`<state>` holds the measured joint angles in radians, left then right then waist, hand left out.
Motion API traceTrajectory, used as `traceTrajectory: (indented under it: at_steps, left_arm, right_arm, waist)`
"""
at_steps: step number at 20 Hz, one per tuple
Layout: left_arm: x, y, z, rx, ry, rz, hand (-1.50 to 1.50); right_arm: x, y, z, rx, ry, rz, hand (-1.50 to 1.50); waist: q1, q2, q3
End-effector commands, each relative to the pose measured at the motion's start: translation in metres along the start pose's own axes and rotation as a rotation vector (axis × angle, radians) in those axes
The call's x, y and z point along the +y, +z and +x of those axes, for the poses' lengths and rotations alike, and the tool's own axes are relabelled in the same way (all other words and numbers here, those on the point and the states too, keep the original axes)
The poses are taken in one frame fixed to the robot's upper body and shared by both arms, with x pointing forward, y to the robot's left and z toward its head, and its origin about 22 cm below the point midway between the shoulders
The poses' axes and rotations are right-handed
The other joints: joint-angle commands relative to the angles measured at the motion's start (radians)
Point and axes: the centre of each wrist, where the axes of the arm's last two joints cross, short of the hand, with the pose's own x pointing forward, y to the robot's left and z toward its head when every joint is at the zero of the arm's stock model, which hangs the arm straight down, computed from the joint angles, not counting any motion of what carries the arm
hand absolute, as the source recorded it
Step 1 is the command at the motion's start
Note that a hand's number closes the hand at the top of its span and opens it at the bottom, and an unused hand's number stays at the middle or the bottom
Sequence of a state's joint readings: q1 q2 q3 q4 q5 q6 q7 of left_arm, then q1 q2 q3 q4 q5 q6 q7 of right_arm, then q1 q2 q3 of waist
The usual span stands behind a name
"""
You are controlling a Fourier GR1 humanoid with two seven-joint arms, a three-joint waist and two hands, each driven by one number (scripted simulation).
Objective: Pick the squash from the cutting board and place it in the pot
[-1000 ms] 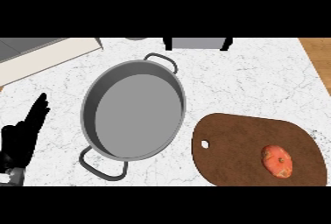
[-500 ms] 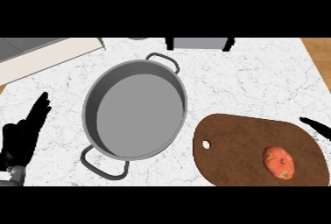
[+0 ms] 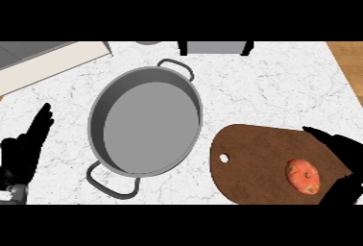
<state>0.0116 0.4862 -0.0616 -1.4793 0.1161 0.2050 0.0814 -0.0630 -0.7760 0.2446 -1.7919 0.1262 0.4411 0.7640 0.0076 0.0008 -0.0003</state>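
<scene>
Hands sit nearest me, at the lower edge of the head view. My left hand [image 3: 21,153] is at the far left over the white marble table [image 3: 269,91], fingers straight and pointing up, holding nothing. My right hand [image 3: 344,149] is at the far right, over the right end of the brown cutting board [image 3: 255,153]. It is spread wide, with its fingers above the squash [image 3: 303,176] and its thumb below it, not curled round it. I cannot tell whether it touches. The squash, orange and roundish, lies on the board near that right end.

Left of the board and just beside it stands the grey pot [image 3: 99,120], with nothing in it. One handle [image 3: 112,185] points toward me and the other handle [image 3: 177,66] away.

Beyond the pot, a grey box [image 3: 216,47] sits at the table's far edge. A pale strip [image 3: 50,62] runs across the far left corner.
</scene>
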Motion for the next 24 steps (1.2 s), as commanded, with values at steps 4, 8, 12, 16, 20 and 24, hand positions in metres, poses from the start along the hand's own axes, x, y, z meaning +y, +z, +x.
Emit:
traceTrajectory:
  at_steps: [4, 8, 12, 16, 20, 24]
  left_arm:
    - [-0.007, 0.013, 0.001, -0.002, -0.008, -0.001, 0.00]
    - [-0.010, 0.019, 0.010, 0.000, -0.003, -0.001, 0.00]
    - [0.002, 0.008, 0.002, 0.015, 0.004, 0.000, 0.00]
    - [0.002, -0.002, 0.008, -0.002, -0.007, 0.014, 0.00]
    - [-0.013, 0.009, 0.006, 0.007, -0.001, 0.005, 0.00]
    - [-0.005, 0.017, -0.005, -0.001, 0.000, -0.013, 0.00]
  right_arm:
    - [0.010, -0.019, 0.000, 0.039, 0.037, 0.041, -1.50]
    - [0.005, -0.051, 0.012, 0.065, 0.045, 0.059, -1.50]
    - [0.014, -0.026, 0.005, 0.086, 0.050, 0.054, -1.50]
    - [0.038, -0.050, -0.011, 0.095, 0.066, 0.050, -1.50]
    - [0.055, -0.051, -0.013, 0.087, 0.071, 0.053, -1.50]
    - [0.050, -0.068, -0.013, 0.103, 0.060, 0.074, -1.50]
  waist:
    - [-0.005, -0.002, 0.000]
    - [0.002, -0.001, 0.001]
    - [-0.008, -0.002, 0.000]
    - [-0.007, -0.001, 0.000]
    - [-0.007, -0.002, 0.000]
    - [-0.004, -0.001, 0.000]
